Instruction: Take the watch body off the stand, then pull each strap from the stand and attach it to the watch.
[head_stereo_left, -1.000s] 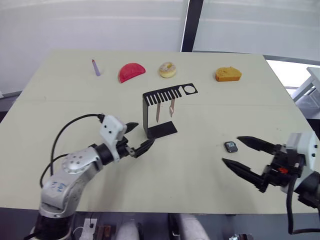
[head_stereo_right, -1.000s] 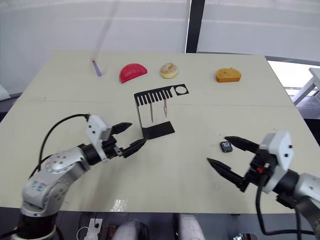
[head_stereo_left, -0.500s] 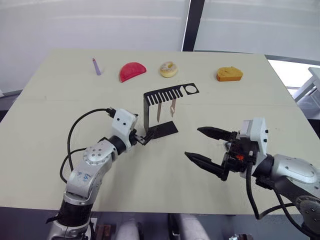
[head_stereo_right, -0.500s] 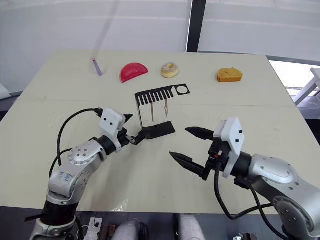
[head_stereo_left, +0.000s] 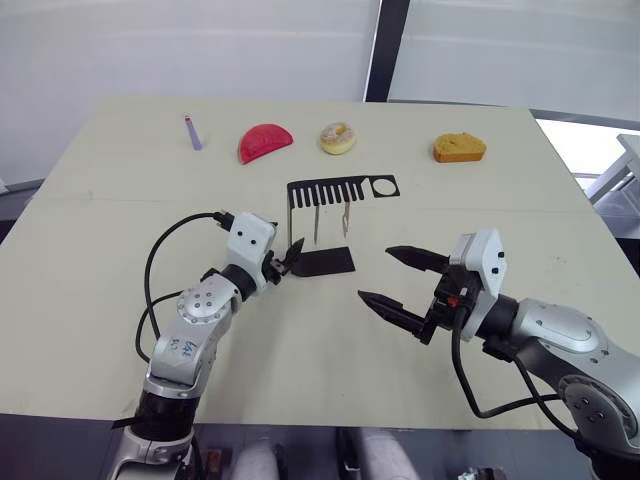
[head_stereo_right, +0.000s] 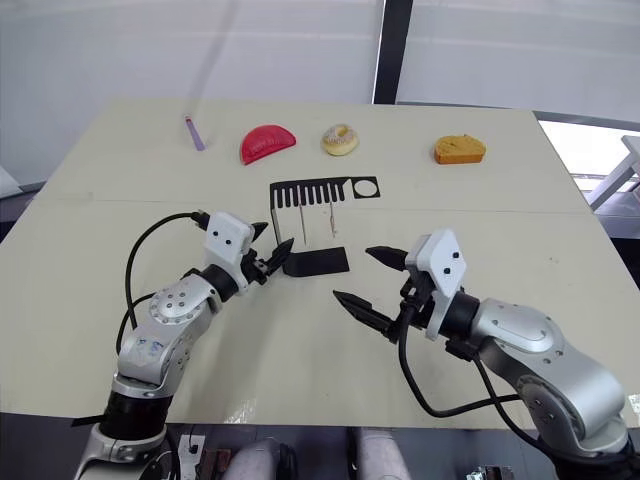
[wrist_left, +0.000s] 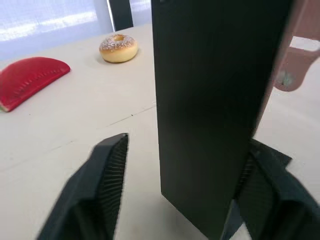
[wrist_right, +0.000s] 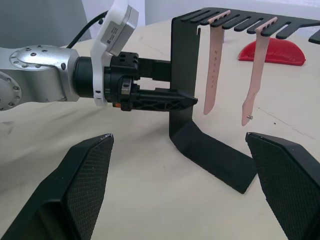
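While my left gripper (head_stereo_right: 272, 252) stands open around the stand (head_stereo_right: 277, 220) upright, my right gripper (head_stereo_right: 368, 280) gapes wide near both hanging straps (wrist_right: 214, 70).

Straps (wrist_right: 235, 67) hang from the stand (head_stereo_left: 322, 222), grippers flanking its sides

Head stereo overhead; wrist close-ups

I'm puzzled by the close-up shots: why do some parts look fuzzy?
Left wrist view: the stand is so near the lens that it blurs, as does a strap; the donut stays clearer. Right wrist view: the right claw's fingers are soft, the straps crisp.
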